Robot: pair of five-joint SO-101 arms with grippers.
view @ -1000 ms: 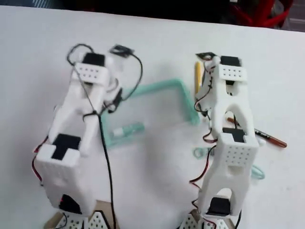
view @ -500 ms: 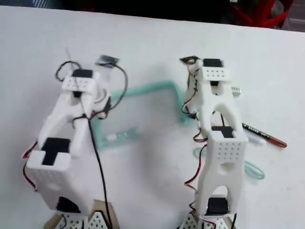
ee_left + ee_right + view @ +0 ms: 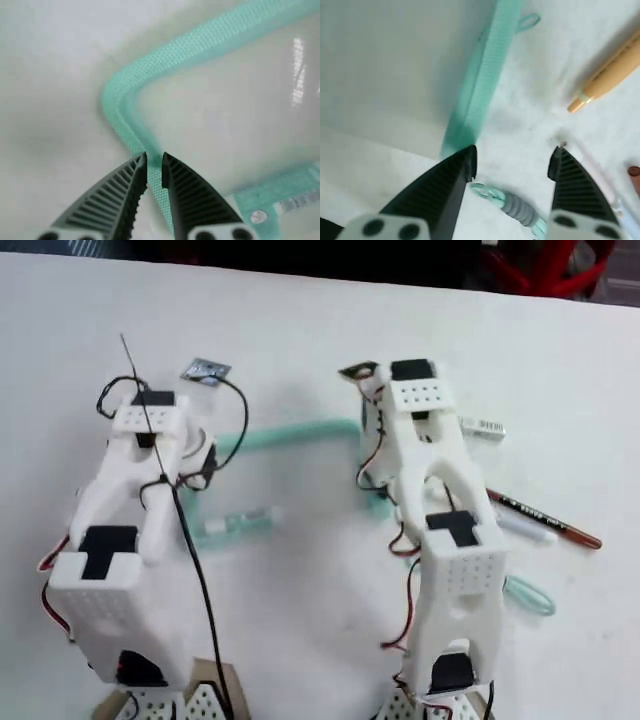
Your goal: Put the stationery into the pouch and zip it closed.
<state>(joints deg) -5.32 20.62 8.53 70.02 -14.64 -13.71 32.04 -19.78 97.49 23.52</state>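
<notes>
The clear pouch point(image 3: 300, 430) with a teal border lies between the two arms. In the left wrist view my left gripper point(image 3: 154, 167) is shut on the pouch's teal edge band point(image 3: 125, 130) near a corner. My right gripper point(image 3: 512, 160) stands open just above the table, one finger at the pouch's other teal edge point(image 3: 480, 90). An orange pen point(image 3: 605, 75) lies just beyond it. A teal cord with a grey bead point(image 3: 515, 207) lies under the right gripper. A red-brown pen point(image 3: 545, 520) and a white pen point(image 3: 525, 527) lie beside the right arm point(image 3: 430, 460).
A small white barcoded item point(image 3: 483, 427) rests on the white table right of the right arm. A teal loop point(image 3: 530, 595) lies near that arm's base. The left arm point(image 3: 140, 470) trails a black cable. Red objects point(image 3: 545, 265) sit past the table's far edge.
Both arms have shifted left, and the pouch has slid left with the left gripper. The yellow-orange pen seen beside the right arm a second ago is now hidden under it.
</notes>
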